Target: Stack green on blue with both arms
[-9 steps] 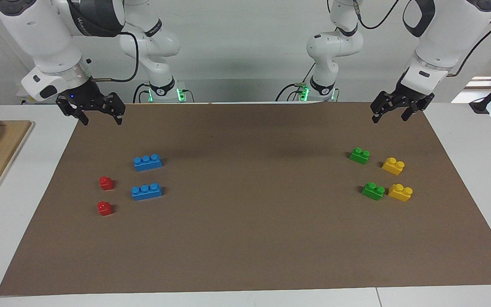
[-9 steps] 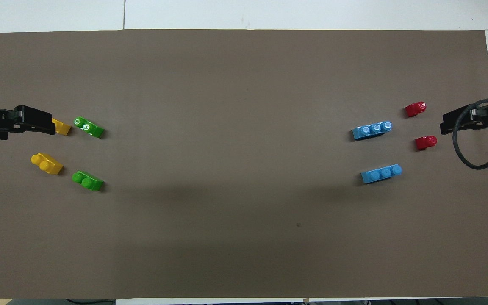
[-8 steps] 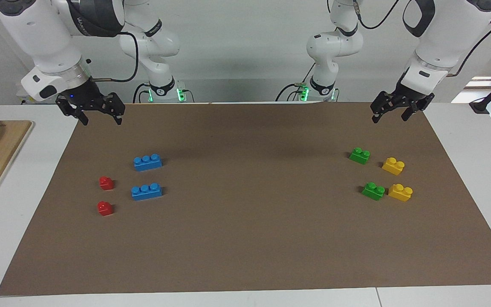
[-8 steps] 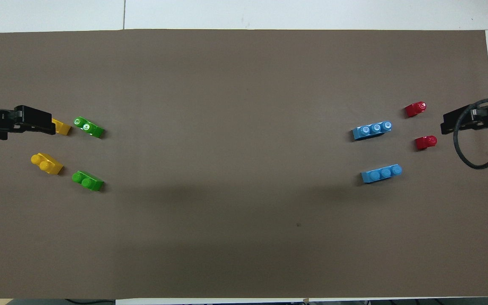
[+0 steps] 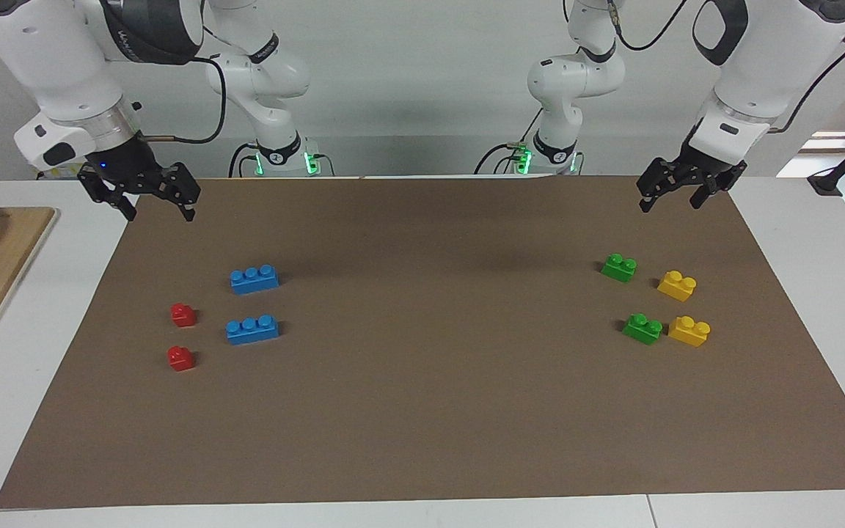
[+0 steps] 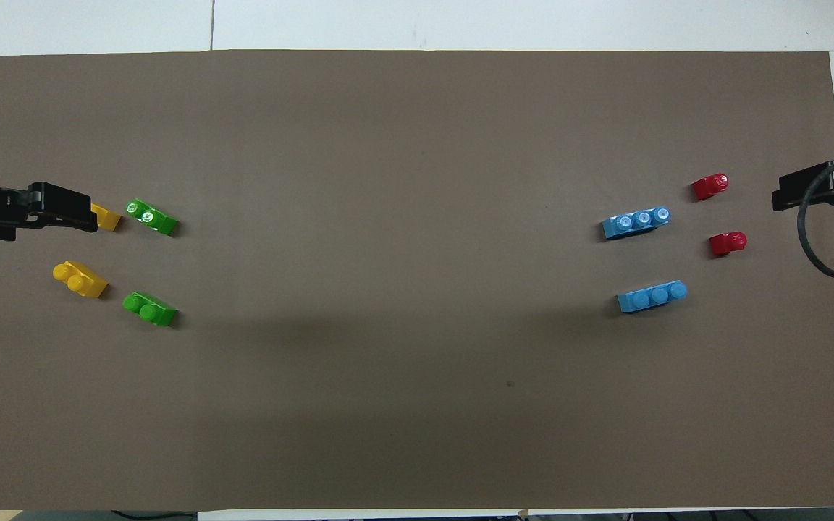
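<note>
The right tool (image 5: 147, 203), fingers apart, has drifted toward the overhead view's upper right, away from the blue bricks (image 5: 254, 279); the left tool (image 5: 678, 191), also apart, hangs unchanged above the green bricks (image 5: 619, 267). No grasp has begun.

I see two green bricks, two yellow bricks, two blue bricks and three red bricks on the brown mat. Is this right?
Not quite: there are two red bricks, not three, as the facing view shows. The two green bricks, two yellow bricks and two blue bricks are right.
</note>
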{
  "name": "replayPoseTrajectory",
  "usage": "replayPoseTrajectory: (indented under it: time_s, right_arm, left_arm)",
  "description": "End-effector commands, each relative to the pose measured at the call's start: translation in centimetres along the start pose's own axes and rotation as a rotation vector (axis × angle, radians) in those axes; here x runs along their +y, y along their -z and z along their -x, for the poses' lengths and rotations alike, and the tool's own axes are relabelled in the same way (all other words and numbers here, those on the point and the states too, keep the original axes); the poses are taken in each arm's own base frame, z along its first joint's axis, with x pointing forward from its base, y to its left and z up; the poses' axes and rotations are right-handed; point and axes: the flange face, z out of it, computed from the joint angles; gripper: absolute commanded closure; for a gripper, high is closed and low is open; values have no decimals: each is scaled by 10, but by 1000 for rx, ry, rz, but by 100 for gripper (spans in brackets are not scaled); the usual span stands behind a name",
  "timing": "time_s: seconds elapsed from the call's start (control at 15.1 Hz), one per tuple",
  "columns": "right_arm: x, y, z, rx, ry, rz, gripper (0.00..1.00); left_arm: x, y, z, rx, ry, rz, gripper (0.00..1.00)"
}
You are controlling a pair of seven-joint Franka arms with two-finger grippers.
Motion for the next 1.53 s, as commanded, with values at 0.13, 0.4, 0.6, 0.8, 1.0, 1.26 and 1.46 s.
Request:
replayPoseTrajectory:
  time_s: [0.13,0.4,0.6,0.8,1.0,1.26,1.46]
  right_arm:
    - [6,0,-8,99,-99,-24,0]
    - [10,-23,-24,85,-367,-34,2]
    - [8,-50,-38,31,-600,-39,2]
    - [5,-83,-49,-77,-886,-147,2]
    - [15,-112,-63,-173,-1190,-243,2]
    - [29,-166,-80,-240,-1273,-273,2]
    - [24,-196,-86,-275,-1293,-275,2]
  left_arm:
    - [-9,-21,14,30,63,8,0]
    - [-10,-55,14,98,229,17,0]
    - [-24,-74,5,124,300,26,0]
    - [-28,-107,-18,132,407,45,0]
    - [-35,-136,-35,137,509,62,0]
    - [-52,-159,-43,118,625,62,0]
    - [-50,-184,-54,127,814,55,0]
